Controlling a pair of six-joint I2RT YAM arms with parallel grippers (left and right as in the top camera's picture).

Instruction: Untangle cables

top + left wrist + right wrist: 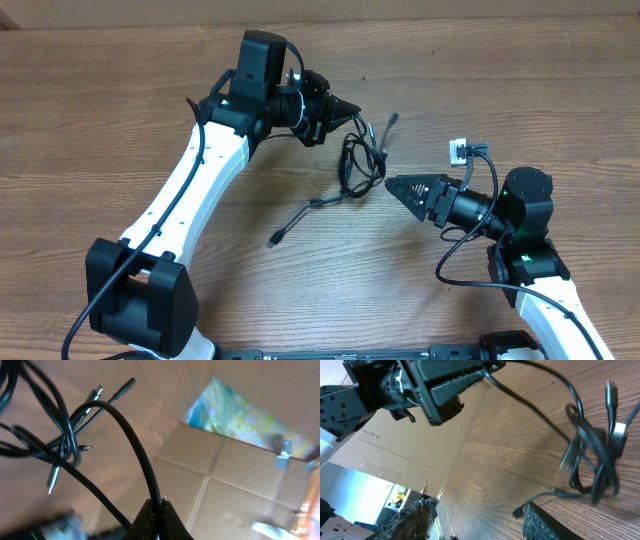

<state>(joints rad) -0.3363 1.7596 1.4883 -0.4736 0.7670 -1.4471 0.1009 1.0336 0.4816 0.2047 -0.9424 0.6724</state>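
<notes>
The wooden worktop point(120, 120) is under everything, with a cardboard wall point(240, 490) along its far side. My left arm point(200, 180) stretches across to the far middle. My right arm point(527, 200) sits at the near right, its wrist turned in toward the centre.

My left gripper point(159, 510) is pressed together on one black cable point(135, 445). The strand rises out of the fingertips and arcs over toward the rest of the bundle. Seen from overhead, this gripper hovers at the far edge of the tangle, nose pointing at it.

My right gripper point(392, 184) points at the tangle from the opposite, near-right side, its tip just beside the outer loops. From above it tapers to a point, and my right wrist view shows two dark textured fingers, spread apart, at the bottom edge. It is part open and has no hold of a strand.

The cables point(350, 165) hang knotted above the middle of the worktop, between my two grippers, as a small bunch of overlapping black loops. One loose strand point(300, 215) runs out of the bunch toward the near left and hangs above the wood, ending in a small plug point(275, 240). Another short end sticks out on the far side with a grey plug tip point(392, 120). In the left wrist view, several more silver tips poke out of the crossing loops.

The small white thing to the right of the tangle, apart from it, is the camera on my right wrist.
</notes>
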